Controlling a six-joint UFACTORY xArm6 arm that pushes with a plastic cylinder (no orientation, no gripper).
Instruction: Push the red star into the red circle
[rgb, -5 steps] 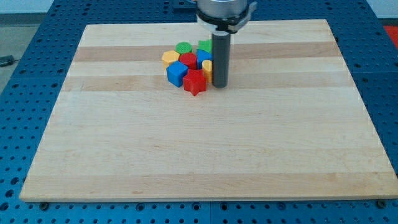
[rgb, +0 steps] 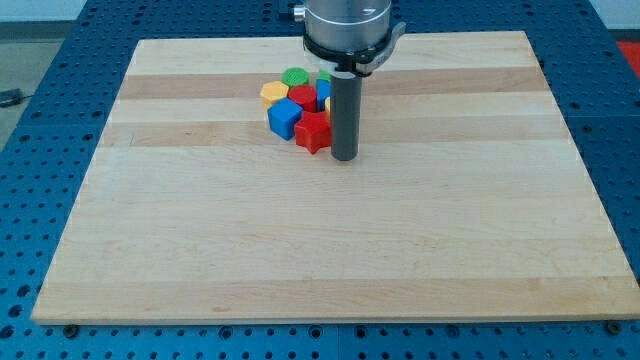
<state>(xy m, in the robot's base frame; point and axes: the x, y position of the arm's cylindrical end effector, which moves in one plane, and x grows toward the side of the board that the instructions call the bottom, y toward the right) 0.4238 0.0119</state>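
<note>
The wooden board (rgb: 330, 230) carries one tight cluster of blocks near the view's top. The red star (rgb: 313, 131) sits at its lower edge, touching the red circle (rgb: 303, 97) above. My tip (rgb: 344, 157), a bare rod with nothing to grip, stands just right of the star. Pushing leftward risks sliding the star off past the blue cube (rgb: 284, 118).

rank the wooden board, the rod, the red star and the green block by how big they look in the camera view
1. Wooden board, largest by far.
2. Rod, ending at my tip just right of the star.
3. Red star.
4. Green block, though it is partly hidden by its neighbours and farther up the view, so 3 versus 4 is unsure.
</note>
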